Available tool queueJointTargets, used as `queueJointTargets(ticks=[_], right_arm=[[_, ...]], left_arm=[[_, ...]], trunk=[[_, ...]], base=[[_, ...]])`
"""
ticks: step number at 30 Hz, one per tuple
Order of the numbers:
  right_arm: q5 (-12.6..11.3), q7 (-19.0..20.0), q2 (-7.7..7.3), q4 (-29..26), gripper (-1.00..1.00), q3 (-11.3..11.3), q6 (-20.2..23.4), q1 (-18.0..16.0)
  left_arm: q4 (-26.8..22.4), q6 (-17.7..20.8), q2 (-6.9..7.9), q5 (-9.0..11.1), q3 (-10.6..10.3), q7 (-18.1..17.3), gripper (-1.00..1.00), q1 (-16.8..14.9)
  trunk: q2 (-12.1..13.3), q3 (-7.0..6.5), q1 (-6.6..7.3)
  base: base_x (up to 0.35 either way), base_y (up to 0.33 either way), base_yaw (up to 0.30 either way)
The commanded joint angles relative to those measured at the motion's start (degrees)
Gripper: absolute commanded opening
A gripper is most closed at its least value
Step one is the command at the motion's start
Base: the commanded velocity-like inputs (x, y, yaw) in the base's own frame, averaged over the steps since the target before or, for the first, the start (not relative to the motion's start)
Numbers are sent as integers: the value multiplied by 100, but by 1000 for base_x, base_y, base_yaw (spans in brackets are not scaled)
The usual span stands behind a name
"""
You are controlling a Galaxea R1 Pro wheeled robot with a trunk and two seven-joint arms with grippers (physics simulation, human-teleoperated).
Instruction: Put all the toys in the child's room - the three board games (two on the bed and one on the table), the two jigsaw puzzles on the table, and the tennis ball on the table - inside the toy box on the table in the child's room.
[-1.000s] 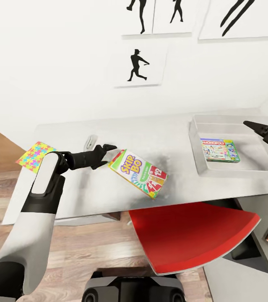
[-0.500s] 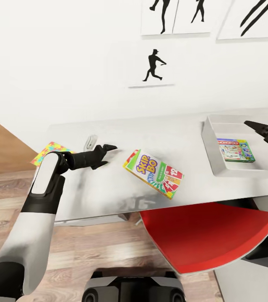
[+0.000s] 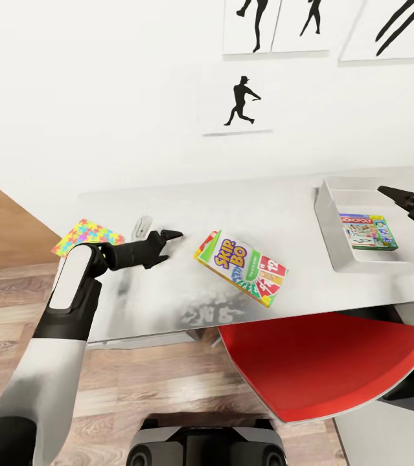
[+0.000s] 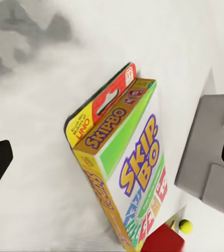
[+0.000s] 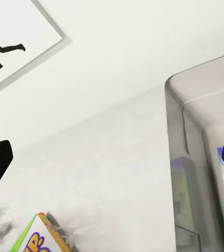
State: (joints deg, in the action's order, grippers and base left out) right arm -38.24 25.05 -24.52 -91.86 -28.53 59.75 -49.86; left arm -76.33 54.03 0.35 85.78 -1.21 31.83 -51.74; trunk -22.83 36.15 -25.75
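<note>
Head view first: SKIP BO box (image 3: 240, 268) lies flat and askew on the light grey counter (image 3: 232, 200), free of any grip. Left fingers (image 3: 165, 239) hover just beside its near corner, spread apart and holding nothing. A jigsaw puzzle (image 3: 87, 235) lies at the counter's far left end, partly behind the left arm. The toy box (image 3: 328, 226) sits at the right end with the MONOPOLY box (image 3: 368, 232) flat inside it. Right fingers (image 3: 398, 194) reach in over the toy box; whether they are parted cannot be told here. A red chair seat (image 3: 323, 362) sits tucked under the counter's front edge.

Left wrist view: the SKIP BO box (image 4: 130, 173) lies between the widely parted dark fingertips, untouched, with the toy box (image 4: 209, 152) beyond it and the tennis ball (image 4: 185, 226) small by the red chair seat.

Right wrist view: dark fingertips stand far apart, empty, framing the toy box's corner (image 5: 177, 157) and a baseball-player picture (image 5: 17, 39) on the wall.
</note>
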Motion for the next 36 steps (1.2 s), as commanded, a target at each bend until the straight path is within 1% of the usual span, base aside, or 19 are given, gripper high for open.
queueJointTargets(ticks=[1, 7, 11, 13, 18, 27, 36], right_arm=[[50, 60, 0, -1, 100, -7, 25, -6], [49, 59, 3, -2, 100, -5, 25, 0], [49, 57, 10, 0, 100, -1, 25, 4], [47, 55, 33, 0, 100, 3, 25, 10], [49, 54, 74, 1, 100, 12, 25, 53], [52, 53, 107, 2, 100, 37, 25, 182], [53, 53, 119, 2, 100, 84, 25, 317]], left_arm=[[-31, -5, 1, 83, -7, 22, 100, 54], [-98, -13, 12, 143, -1, -124, 100, 216], [-115, -17, 20, 158, 2, -199, 100, 264], [-124, -21, 24, 166, 0, -258, 100, 312], [-130, -36, 25, 158, -8, -309, 100, 367], [-140, -52, 26, 146, -17, -345, 100, 410], [-189, -63, 29, 131, -13, -352, 100, 475]], trunk=[[-9, 7, -3], [-9, 7, -3], [-9, 7, -3], [-9, 7, -3], [-9, 7, -3], [-9, 7, -3], [-9, 7, -3]], base=[[0, 12, 0], [0, 8, 0], [0, 4, 0], [0, 2, 0], [0, 2, 0], [0, 12, 0], [0, 129, 12]])
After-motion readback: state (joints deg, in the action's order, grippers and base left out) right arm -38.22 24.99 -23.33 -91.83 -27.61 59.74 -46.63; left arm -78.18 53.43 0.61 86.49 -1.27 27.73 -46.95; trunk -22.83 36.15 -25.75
